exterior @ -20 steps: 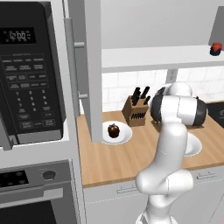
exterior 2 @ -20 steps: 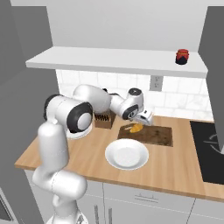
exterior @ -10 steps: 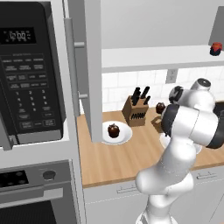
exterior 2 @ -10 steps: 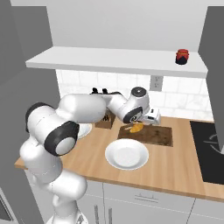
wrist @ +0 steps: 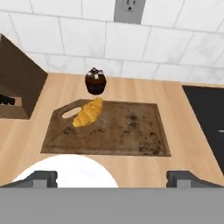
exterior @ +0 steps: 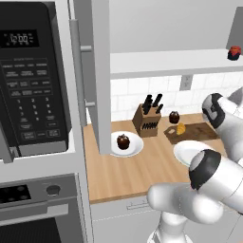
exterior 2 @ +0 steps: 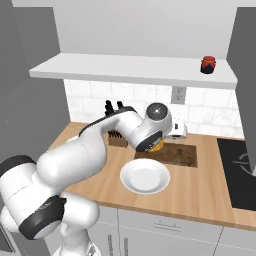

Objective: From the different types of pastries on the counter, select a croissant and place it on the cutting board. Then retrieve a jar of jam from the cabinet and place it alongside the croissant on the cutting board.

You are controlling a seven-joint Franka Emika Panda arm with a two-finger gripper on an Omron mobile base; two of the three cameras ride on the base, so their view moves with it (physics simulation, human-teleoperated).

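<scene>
**Croissant is down; now you go for the jam.**

Left base view: your jar of jam [exterior: 234,52] sits on the cabinet [exterior: 175,62] shelf at 2 o'clock; lift high first, so you miss the shelf edge.
Right base view: your arm bends across the counter [exterior 2: 200,186], hand above the cutting board [exterior 2: 181,155].
Hand view: your gripper [wrist: 111,178] is wide open and empty; the croissant [wrist: 89,112] lies on the board at 10 o'clock, a muffin [wrist: 95,81] just behind.

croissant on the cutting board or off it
On it: the croissant lies flat on the cutting board near its handle end, beside a muffin on the counter.
</scene>
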